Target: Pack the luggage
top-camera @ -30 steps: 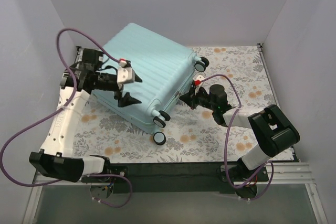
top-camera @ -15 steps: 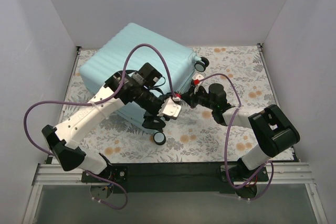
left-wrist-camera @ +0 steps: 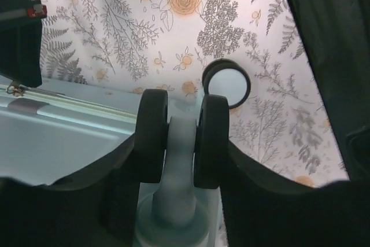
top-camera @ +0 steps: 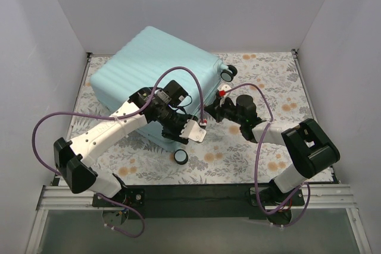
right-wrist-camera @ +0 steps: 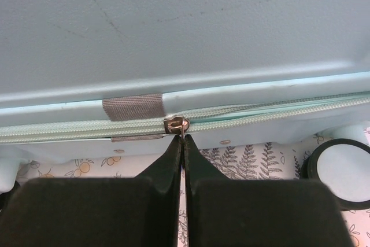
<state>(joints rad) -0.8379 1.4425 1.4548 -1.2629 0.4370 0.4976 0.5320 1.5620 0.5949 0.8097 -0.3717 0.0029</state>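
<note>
**Mint case being braced at the wheel while the zip is pinched**

We are looking at the luggage (top-camera: 155, 63) lying closed, ribbed shell up, on the far-left part of the floral cloth (top-camera: 268, 81), its wheeled end pointing toward the near right. A second ago the left arm was working at the left flank of the shell with its jaws spread wide. Now it is reaching across the case, and the left gripper (top-camera: 191, 130) is closing around the caster (left-wrist-camera: 179, 137) at the near corner. In the wrist view its fingers are flanking the twin tyres and appear to be pressing on both. The second wheel (top-camera: 180, 156) is standing free on the cloth just nearer.

The right gripper (right-wrist-camera: 183, 143) is staying where it was at the right edge of the case. Its jaws are pressed together and are pinching the zip pull (right-wrist-camera: 177, 124). Left of the slider the zip (right-wrist-camera: 69, 131) is looking joined, while right of it the two rows of teeth are still parting.

We are reading the left arm's move as a switch from handling the shell to anchoring it. With the case being held by its wheel, the right arm should be able to draw the slider along without dragging the whole thing. Packing is looking to be in its closing stage, with the zip only partly run.
</note>
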